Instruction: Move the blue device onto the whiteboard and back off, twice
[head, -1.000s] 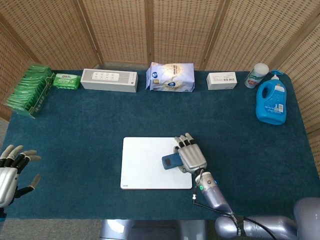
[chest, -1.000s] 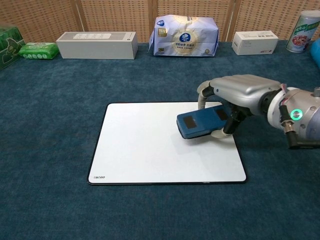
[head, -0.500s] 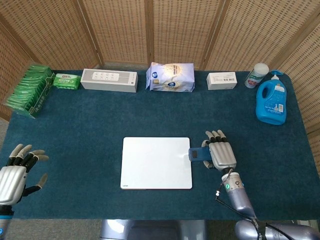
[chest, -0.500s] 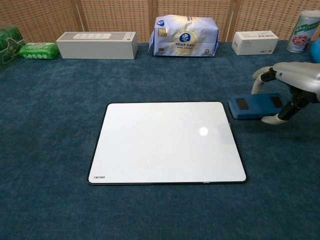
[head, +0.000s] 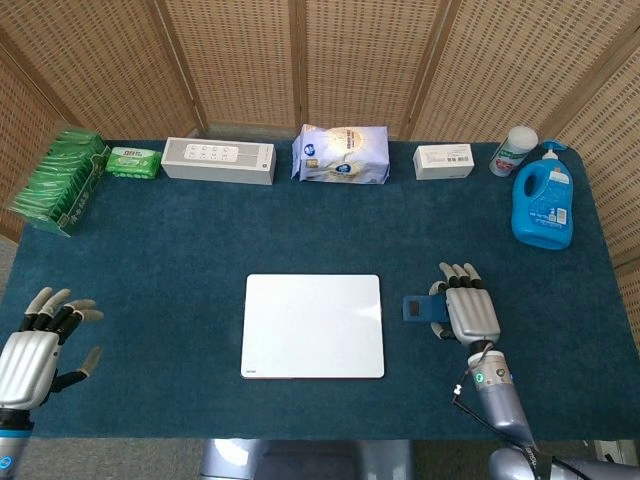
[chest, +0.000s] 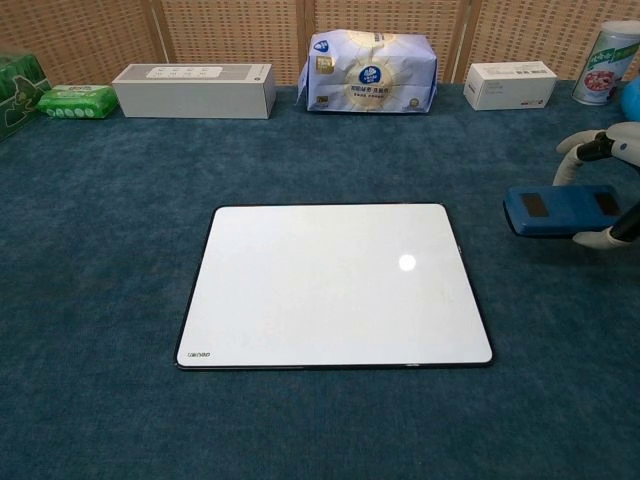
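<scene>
One blue device (chest: 560, 209) — clear of whiteboard (chest: 330, 285), off its right edge, low over counter (head: 200, 250) (contact with cloth not discernible). Right hand (head: 468, 314) grips device from its right end, thumb and fingers on opposite long sides — hold suited to carrying it flat on and off board. Left hand (head: 35, 345) holds nothing, fingers spread, parked at near left corner, out of path.

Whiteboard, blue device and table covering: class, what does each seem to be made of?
Whiteboard: smooth glossy white surface, likely coated; it shows a light glare spot, dark thin edge. Blue device: probably matte plastic with dark inset panels. Table covering: teal fabric, carpet-like, with fuzzy texture.
</scene>
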